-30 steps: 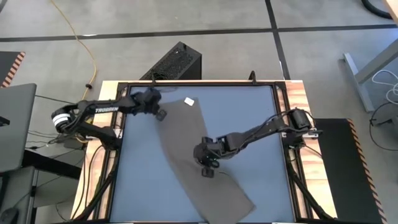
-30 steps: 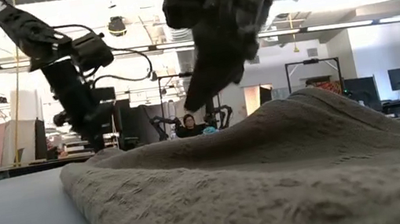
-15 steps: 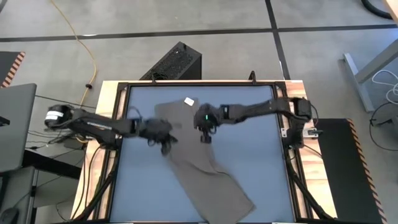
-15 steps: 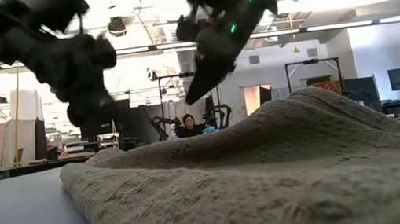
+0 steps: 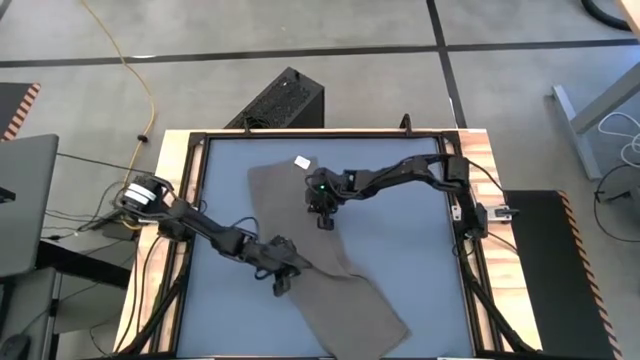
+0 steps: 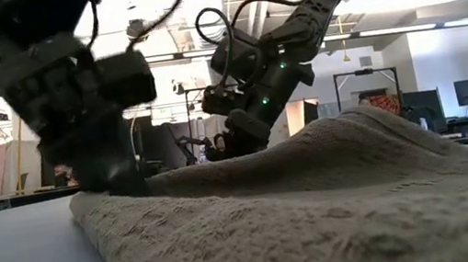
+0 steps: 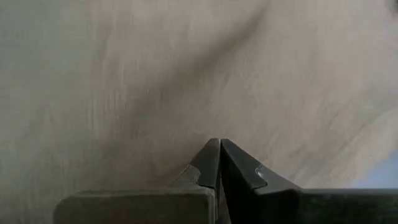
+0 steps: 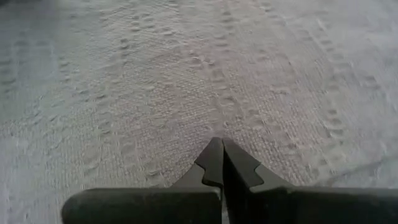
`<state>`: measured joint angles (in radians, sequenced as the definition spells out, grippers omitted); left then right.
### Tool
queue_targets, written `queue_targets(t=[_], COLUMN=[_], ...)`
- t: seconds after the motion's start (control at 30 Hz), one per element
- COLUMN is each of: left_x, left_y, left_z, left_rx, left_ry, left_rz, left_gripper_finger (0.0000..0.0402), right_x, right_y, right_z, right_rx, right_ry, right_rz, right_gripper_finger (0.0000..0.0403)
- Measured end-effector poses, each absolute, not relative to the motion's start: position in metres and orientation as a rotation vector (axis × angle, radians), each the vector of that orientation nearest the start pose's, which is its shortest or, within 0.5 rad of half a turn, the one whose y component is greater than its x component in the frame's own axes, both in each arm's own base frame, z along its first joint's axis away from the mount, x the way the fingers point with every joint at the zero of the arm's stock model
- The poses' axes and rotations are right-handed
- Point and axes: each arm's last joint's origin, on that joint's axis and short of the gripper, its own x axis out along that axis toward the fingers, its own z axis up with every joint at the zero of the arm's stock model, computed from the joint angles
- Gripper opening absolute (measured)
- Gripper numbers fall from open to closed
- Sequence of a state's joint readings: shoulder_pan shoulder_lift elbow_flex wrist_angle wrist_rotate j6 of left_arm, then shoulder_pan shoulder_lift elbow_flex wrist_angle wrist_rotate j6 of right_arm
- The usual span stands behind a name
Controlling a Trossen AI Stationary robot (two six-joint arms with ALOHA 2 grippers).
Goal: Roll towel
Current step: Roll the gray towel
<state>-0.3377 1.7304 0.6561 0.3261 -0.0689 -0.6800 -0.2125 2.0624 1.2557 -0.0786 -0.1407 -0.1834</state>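
Towel (image 5: 320,262) lies diagonally under both closed, empty end effectors, left (image 5: 280,287), right (image 5: 322,217).

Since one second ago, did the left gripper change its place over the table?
Yes. In the high view the left gripper went from the table's far left corner toward the near side, and is now at the towel's left edge, shut.

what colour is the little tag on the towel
White. The tag sits at the far edge of the taupe towel, clearest in the high view.
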Motion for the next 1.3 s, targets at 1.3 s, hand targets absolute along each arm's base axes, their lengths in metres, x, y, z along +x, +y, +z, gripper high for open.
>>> queue_targets(t=[1.3], left_x=[0.284], left_y=[-0.146], left_z=[0.146], left_rx=[-0.174], left_ry=[0.828], left_rz=[-0.117], left_gripper_finger=[0.0000], right_x=[0.339], right_y=[-0.140], right_z=[0.171], right_rx=[0.264], right_ry=[1.034], right_rz=[-0.324], right_gripper_finger=[0.0019])
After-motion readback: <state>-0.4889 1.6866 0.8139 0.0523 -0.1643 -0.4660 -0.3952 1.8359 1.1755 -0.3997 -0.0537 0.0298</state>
